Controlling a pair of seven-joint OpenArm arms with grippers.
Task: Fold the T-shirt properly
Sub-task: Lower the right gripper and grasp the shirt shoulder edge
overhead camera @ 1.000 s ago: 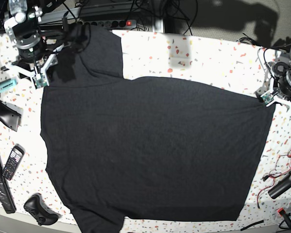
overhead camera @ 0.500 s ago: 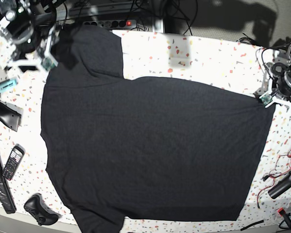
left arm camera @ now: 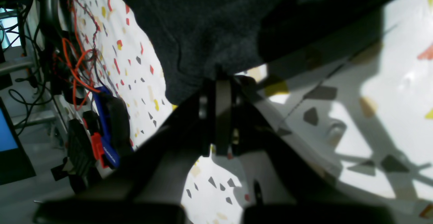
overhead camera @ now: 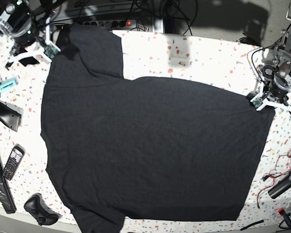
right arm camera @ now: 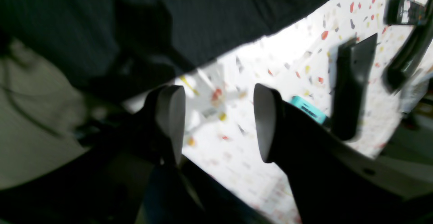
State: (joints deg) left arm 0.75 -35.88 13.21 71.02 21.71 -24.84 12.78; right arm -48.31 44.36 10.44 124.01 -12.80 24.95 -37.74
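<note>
Fingers of the right tool (right arm camera: 218, 126) stand wide apart with nothing between them, just off the T-shirt (overhead camera: 150, 150) at its far sleeve corner; in the base view this tool (overhead camera: 43, 46) hangs beside that sleeve. The left tool (left arm camera: 218, 92) has its fingers pressed together right at the shirt's hem corner, seemingly pinching the cloth edge, though shadow makes the grip uncertain.

The T-shirt lies spread flat, plain black side up, covering most of the speckled tabletop (overhead camera: 208, 58), one sleeve toward the far edge and one toward the near edge. It looks light, soft and limp: it should drape and wrinkle rather than hold shape, so I judge corners, hem and sleeve edges the best places to pinch, lifting low to avoid bunching.

Beside the shirt, on the right tool's side, lie a teal marker (overhead camera: 5, 86), a black bar (overhead camera: 4, 112), a phone handset (overhead camera: 12, 161) and a game controller (overhead camera: 40, 209). Beyond the hem, red wires (overhead camera: 286, 162) trail. None lies on the shirt, yet a dragged fold could catch them.
</note>
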